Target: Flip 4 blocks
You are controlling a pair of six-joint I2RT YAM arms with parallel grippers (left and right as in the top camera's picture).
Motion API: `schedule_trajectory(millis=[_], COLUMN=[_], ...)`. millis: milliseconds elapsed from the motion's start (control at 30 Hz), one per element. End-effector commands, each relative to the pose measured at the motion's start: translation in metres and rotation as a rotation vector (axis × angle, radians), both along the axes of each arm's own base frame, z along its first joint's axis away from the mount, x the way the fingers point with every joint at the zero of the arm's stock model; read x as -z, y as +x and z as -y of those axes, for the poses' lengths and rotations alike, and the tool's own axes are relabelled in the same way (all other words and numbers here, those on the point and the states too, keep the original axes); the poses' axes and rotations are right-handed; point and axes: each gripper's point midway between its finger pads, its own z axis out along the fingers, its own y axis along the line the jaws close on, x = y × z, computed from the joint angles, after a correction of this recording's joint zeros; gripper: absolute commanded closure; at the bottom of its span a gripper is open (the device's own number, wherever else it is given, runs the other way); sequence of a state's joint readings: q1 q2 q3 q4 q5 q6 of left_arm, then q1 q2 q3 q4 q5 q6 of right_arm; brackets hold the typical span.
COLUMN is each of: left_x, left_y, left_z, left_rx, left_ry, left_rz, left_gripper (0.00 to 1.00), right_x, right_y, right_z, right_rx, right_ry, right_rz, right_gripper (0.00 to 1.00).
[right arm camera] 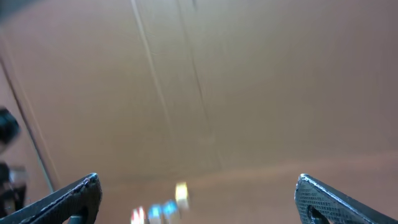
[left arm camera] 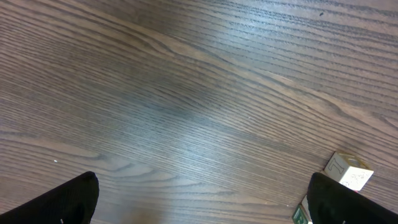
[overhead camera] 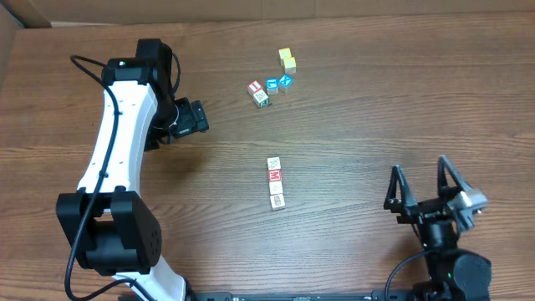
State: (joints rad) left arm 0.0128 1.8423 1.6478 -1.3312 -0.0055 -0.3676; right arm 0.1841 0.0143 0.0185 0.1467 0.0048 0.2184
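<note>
The left pincer (overhead camera: 203,117) and right pincer (overhead camera: 418,177) both gape wide and empty, while the blocks (overhead camera: 274,182), four in a row mid-desk (overhead camera: 376,100) and more near its far edge, look light, rigid and tiny, probably best pinched across opposite flat faces.

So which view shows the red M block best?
Overhead: the red M block lies unobstructed, second from the far end of a four-block line. Left wrist shows only a different pale block at its edge; right wrist is blurred, no M discernible.
</note>
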Motion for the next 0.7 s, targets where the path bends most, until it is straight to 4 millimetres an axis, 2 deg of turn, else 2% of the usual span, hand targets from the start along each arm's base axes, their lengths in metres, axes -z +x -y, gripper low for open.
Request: schedule_trajectory(millis=[0,100,133,667], left_x=[0.001,0.001,0.001,0.001], left_y=[0.0,0.0,0.0,0.0], left_z=[-0.001,-0.001,-0.001,-0.001], left_rx=[-0.003,-0.003,-0.003,-0.003], left_ry=[0.009,0.009,0.009,0.009], left_rz=[-0.001,-0.001,-0.001,-0.002], left_gripper=[0.01,0.0,0.01,0.01], right_x=[0.026,0.056,0.059,0.059], right_y=[0.004,0.005,0.005,0.005], right_z=[-0.001,-0.001,-0.001,-0.001], right_rx=[0.002,0.006,0.005,0.004], right_ry=[-0.042,-0.1,-0.116,-0.13], right_rz=[-0.09,-0.202,-0.213,-0.21], right_gripper=[0.0,0.0,0.0,0.0])
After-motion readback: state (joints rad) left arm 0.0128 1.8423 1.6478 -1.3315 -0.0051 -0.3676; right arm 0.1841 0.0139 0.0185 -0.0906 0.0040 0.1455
